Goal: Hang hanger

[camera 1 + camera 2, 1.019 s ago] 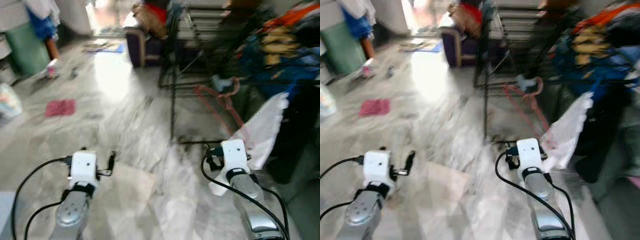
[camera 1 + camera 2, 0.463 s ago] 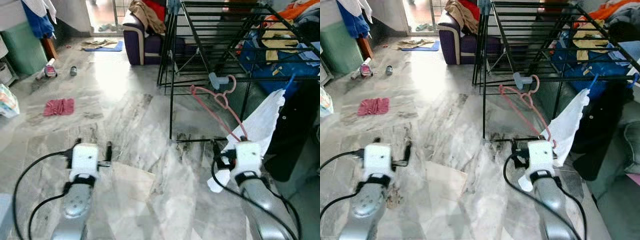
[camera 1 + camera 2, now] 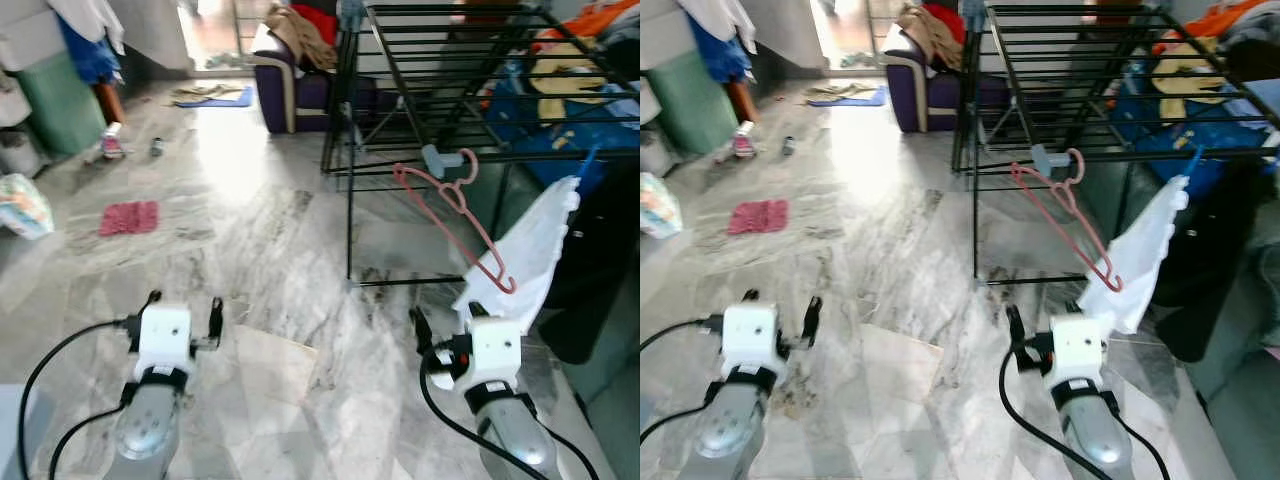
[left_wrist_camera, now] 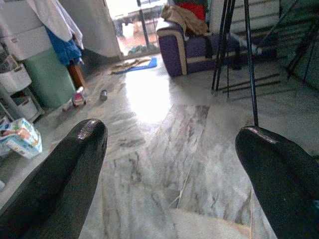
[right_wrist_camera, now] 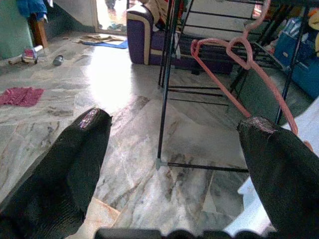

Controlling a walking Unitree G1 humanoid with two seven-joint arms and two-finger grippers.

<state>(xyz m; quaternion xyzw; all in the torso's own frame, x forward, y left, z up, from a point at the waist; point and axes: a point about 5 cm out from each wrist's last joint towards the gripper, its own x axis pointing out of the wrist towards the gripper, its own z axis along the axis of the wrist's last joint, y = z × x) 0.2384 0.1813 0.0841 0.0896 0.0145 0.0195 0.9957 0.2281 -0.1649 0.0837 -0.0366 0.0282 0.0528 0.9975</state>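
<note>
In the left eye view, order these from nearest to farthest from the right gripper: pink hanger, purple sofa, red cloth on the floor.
From the right gripper:
1. Pink hanger, just ahead, hooked on the drying rack.
2. Purple sofa, far ahead, slightly left.
3. Red cloth, far across the floor on the left.

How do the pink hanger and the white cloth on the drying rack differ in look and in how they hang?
The pink hanger is a thin open wire outline; the white cloth is a broad solid sheet.
The hanger is hooked by its curl on a lower bar of the black drying rack and tilts out; the cloth droops limp from a blue clip.
Both hang off the rack's near side, and neither touches the open right gripper.
</note>
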